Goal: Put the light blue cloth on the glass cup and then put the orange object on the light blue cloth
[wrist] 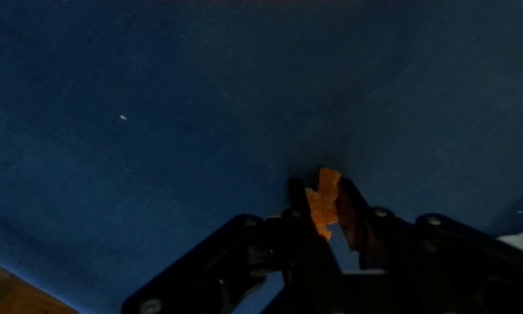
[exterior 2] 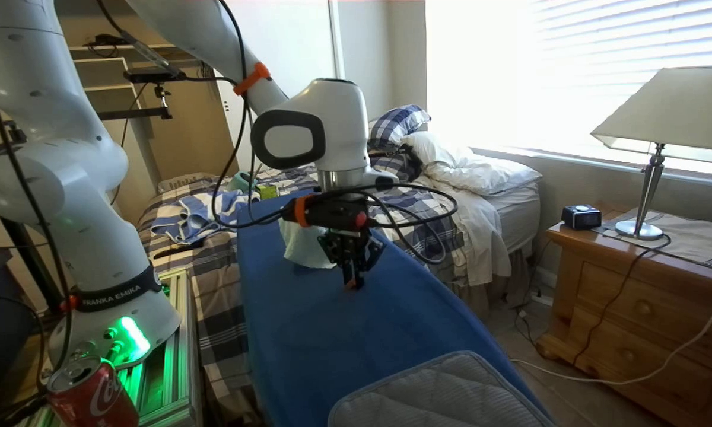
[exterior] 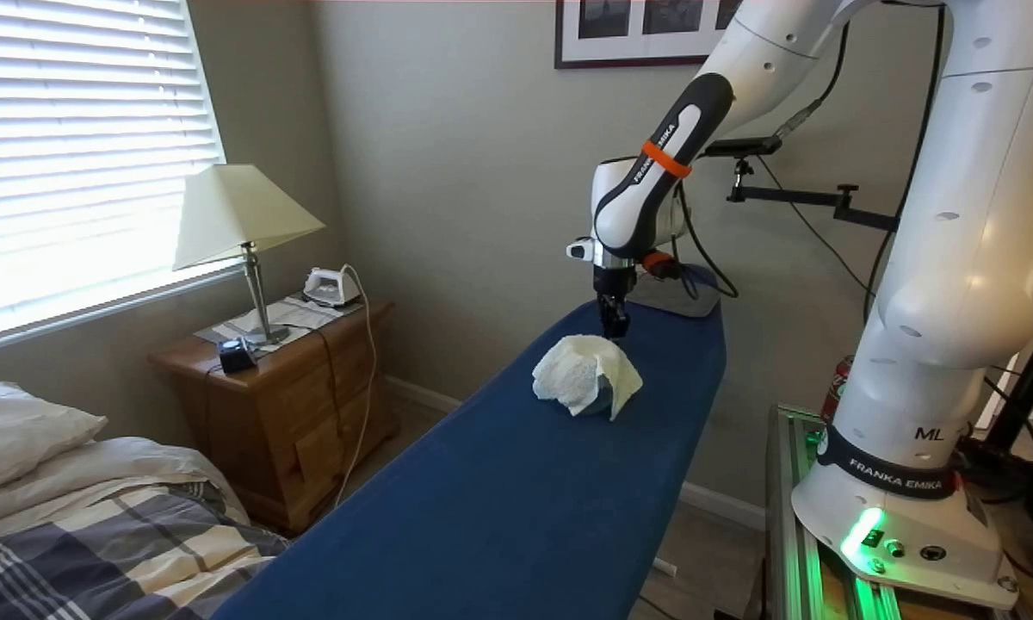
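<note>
Gripper (exterior 2: 353, 284) pinches orange object (wrist: 327, 203) over dark blue surface (exterior: 482, 508), near draped light blue cloth (exterior: 574, 370); piece likely light, maybe soft; mid-body hold, gentle squeeze should do.

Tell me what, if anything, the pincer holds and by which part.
A small, irregular orange object, material unclear, appears pinched by its opposite sides between the tips of the black pincer; one end shows beyond them.

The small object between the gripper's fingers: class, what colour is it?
The small object is orange; it shows best in the wrist view.
</note>
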`<state>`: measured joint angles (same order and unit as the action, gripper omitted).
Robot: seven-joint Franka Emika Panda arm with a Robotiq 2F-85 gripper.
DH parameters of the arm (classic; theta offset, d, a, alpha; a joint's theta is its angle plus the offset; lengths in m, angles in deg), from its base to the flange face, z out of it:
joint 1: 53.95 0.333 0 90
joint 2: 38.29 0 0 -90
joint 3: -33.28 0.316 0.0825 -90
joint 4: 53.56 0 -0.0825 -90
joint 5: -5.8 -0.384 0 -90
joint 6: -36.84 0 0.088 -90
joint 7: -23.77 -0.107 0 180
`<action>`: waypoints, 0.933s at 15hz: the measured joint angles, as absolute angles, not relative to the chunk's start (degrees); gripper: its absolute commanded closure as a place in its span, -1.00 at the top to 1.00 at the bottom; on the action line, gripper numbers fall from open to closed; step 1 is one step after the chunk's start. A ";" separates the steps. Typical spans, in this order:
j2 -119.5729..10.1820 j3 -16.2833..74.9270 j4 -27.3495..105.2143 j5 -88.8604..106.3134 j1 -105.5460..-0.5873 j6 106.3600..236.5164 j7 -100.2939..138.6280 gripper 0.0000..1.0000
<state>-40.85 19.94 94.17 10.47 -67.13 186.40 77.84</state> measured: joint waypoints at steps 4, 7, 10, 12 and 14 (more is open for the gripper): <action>-40.43 20.42 94.15 10.47 -67.06 186.39 77.88 -0.54; -39.74 20.87 94.16 10.47 -66.91 186.36 77.91 -0.52; -38.78 21.28 94.22 10.47 -66.66 186.30 77.93 -0.55; -38.10 21.44 94.36 10.47 -66.36 186.28 77.94 -0.56; -37.38 21.69 94.60 10.47 -66.11 186.06 77.98 -0.57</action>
